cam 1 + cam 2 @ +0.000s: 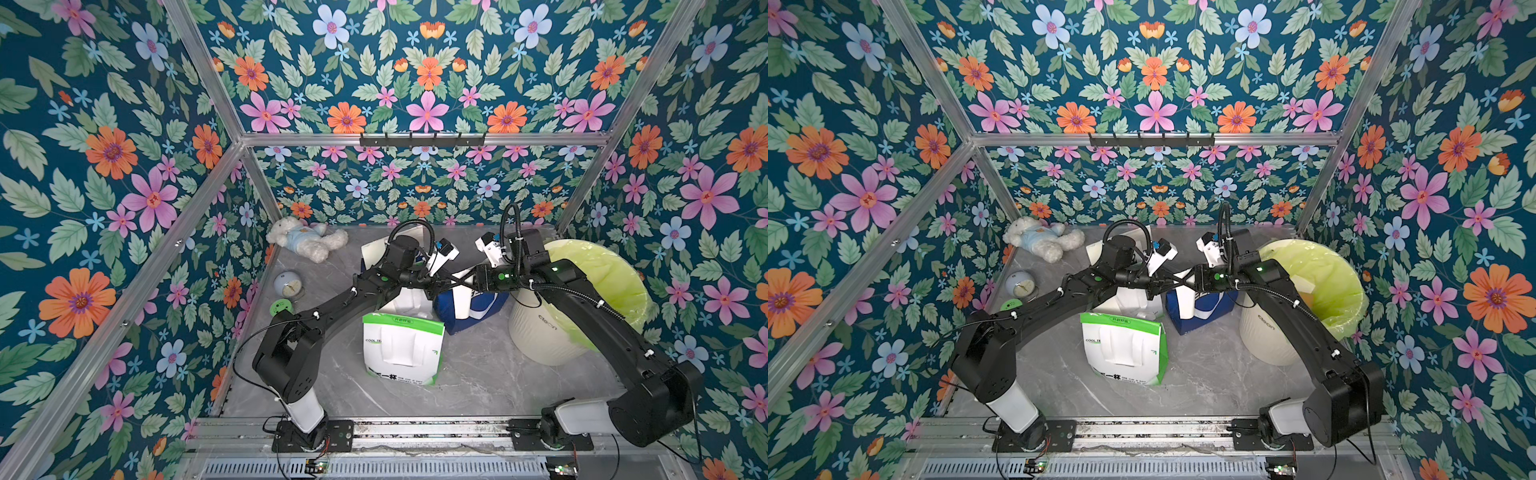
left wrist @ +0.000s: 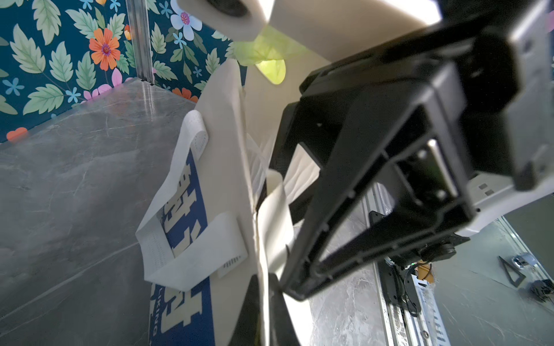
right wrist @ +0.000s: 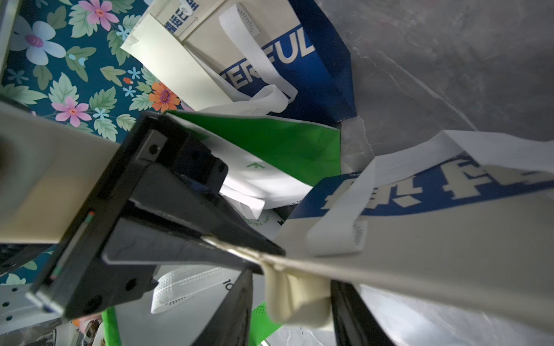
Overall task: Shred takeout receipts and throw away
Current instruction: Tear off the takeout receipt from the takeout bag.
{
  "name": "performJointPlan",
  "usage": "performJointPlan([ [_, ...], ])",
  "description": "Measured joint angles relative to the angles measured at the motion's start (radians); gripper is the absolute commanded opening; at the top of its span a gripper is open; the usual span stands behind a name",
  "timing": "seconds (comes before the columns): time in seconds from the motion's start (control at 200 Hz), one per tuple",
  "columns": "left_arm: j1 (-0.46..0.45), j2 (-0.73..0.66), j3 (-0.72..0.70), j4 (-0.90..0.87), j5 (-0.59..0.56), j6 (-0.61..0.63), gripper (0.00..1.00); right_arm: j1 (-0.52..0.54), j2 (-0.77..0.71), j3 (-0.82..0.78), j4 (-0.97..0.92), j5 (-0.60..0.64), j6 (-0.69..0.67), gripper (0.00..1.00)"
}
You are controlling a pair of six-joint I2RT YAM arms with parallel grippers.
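A blue-and-white paper bag [image 1: 482, 309] stands mid-table, and both grippers meet over its mouth. My left gripper [image 2: 264, 281] is shut on the bag's white rim [image 2: 227, 167], pinching it flat between the fingers. A curled white takeout receipt [image 3: 296, 299] hangs at that rim. My right gripper [image 3: 292, 281] straddles the receipt, its jaws apart, with a gap showing on one side. The same receipt [image 2: 275, 215] curls beside the right gripper's black fingers [image 2: 329, 209] in the left wrist view. In a top view the two grippers cross at the bag's top [image 1: 1173, 283].
A cream bin [image 1: 540, 328] with a yellow-green liner stands right of the bag. A white-and-green bag [image 1: 399, 353] lies in front, and another white bag [image 1: 374, 249] stands behind the left arm. A teddy bear [image 1: 305, 241], a small globe [image 1: 289, 284] and a green disc [image 1: 280, 307] lie left.
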Motion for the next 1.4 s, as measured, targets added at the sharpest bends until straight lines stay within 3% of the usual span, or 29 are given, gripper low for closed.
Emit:
performJointPlan([
  [0.115,-0.005,0.003,0.006,0.004,-0.016,0.003,0.00,0.026,0.015,0.025,-0.012,-0.002,0.009,0.30],
  [0.25,-0.008,0.004,0.013,-0.001,-0.032,0.019,0.00,0.047,0.029,0.060,-0.055,0.053,0.011,0.14],
  [0.33,-0.009,0.003,0.018,-0.008,-0.040,0.028,0.21,0.052,0.031,0.075,-0.083,0.098,0.011,0.00],
  [0.38,-0.011,0.000,0.018,-0.015,-0.059,0.043,0.35,0.056,0.031,0.082,-0.103,0.116,0.014,0.00],
  [0.48,-0.012,-0.012,0.011,-0.021,-0.101,0.053,0.49,0.064,0.022,0.095,-0.137,0.136,0.015,0.00],
  [0.55,-0.014,-0.030,-0.001,-0.023,-0.125,0.073,0.52,0.066,0.016,0.103,-0.161,0.141,0.015,0.00],
  [0.945,-0.023,-0.064,-0.017,-0.158,-0.202,0.233,0.47,0.063,0.018,0.201,-0.192,0.192,-0.019,0.00],
  [1.195,-0.023,-0.059,-0.036,-0.148,-0.234,0.251,0.51,0.063,0.042,0.230,-0.257,0.125,-0.064,0.00],
  [1.405,-0.023,-0.063,-0.054,-0.074,-0.191,0.224,0.46,0.063,0.059,0.232,-0.280,0.075,-0.079,0.00],
])
